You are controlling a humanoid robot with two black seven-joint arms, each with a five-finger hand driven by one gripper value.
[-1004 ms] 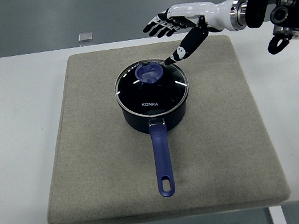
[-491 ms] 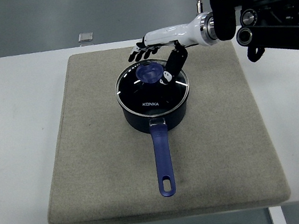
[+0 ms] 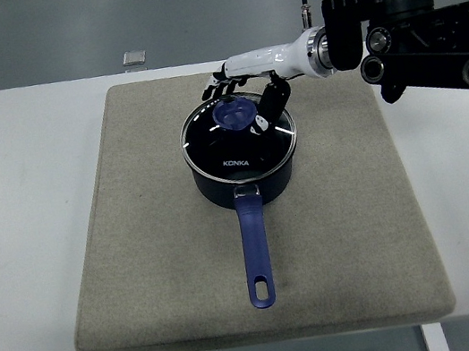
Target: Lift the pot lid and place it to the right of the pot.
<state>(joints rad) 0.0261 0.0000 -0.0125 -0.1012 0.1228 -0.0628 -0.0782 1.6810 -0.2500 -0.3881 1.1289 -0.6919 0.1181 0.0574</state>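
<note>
Dark blue saucepan point(image 3: 242, 163) sitting roughly mid-mat on a beige felt-looking mat point(image 3: 138, 247), which lies on the white bench point(image 3: 8, 179). The glass lid point(image 3: 238, 137) is on the pot, with its blue knob point(image 3: 234, 115) sticking up near the back, and the long blue handle point(image 3: 256, 253) points toward the near edge. The right robot hand point(image 3: 249, 91) comes in from the right side and is right at the knob: its fingers point(image 3: 218, 83) are behind it and the thumb point(image 3: 271, 101) drops down on the right side. It looks cupped around the knob, but honestly I can't tell if it's actually gripping it. There's a small grey square thing point(image 3: 135, 58) on the far edge of the bench.
</note>
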